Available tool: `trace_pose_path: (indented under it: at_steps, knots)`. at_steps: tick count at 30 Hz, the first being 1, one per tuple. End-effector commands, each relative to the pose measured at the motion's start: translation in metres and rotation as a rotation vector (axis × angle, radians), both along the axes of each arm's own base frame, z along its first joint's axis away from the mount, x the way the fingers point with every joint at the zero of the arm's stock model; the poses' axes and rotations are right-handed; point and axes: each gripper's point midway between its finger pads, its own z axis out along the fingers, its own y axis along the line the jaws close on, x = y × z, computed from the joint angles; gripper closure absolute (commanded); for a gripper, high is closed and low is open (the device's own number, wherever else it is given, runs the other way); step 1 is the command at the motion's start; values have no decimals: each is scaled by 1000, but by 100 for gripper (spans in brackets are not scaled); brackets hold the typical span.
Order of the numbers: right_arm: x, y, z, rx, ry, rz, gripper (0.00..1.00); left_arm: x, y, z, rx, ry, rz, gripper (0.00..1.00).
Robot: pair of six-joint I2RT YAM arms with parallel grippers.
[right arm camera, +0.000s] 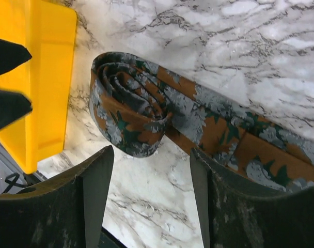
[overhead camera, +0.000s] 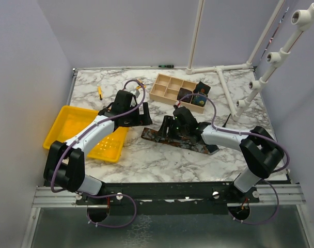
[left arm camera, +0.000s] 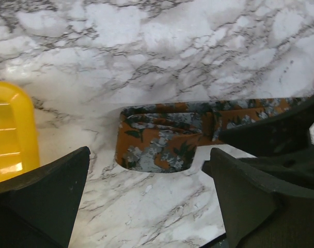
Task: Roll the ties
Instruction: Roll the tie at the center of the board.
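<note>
A rust-brown tie with grey and green leaf print (overhead camera: 190, 142) lies on the marble table. Its left end is coiled into a loose roll (right arm camera: 130, 114) (left arm camera: 157, 138), and the tail (right arm camera: 250, 142) runs off to the right, flat on the table. My left gripper (overhead camera: 142, 120) (left arm camera: 149, 204) hangs open just short of the roll, with only bare marble between its fingers. My right gripper (overhead camera: 169, 127) (right arm camera: 152, 199) is open too, close beside the roll and over the tail, gripping nothing. Dark rolled ties (overhead camera: 200, 98) sit in the wooden box.
A yellow tray (overhead camera: 77, 129) (right arm camera: 43, 77) (left arm camera: 10, 132) lies left of the roll. The compartmented wooden box (overhead camera: 167, 87) stands behind the grippers. A small screwdriver (overhead camera: 99, 92) lies at the back left. White pipe framework (overhead camera: 226, 88) occupies the back right.
</note>
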Motion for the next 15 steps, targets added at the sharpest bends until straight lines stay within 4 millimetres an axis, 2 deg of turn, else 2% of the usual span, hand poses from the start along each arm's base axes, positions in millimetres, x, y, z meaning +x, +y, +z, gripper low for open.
trace_pose_path:
  at_steps: [1,5,11,15]
  knots:
    - [6,11,-7,-1,15,5,37,1,-24,14,-107,-57,-135,2]
    - [10,8,-20,-40,22,-9,41,-2,-26,-4,-95,-9,-155,6]
    - [11,-7,-36,-98,33,-45,47,-8,-23,-38,-62,76,-162,9]
    - [9,-15,-43,-107,39,-51,50,-10,-25,-46,-64,104,-174,11]
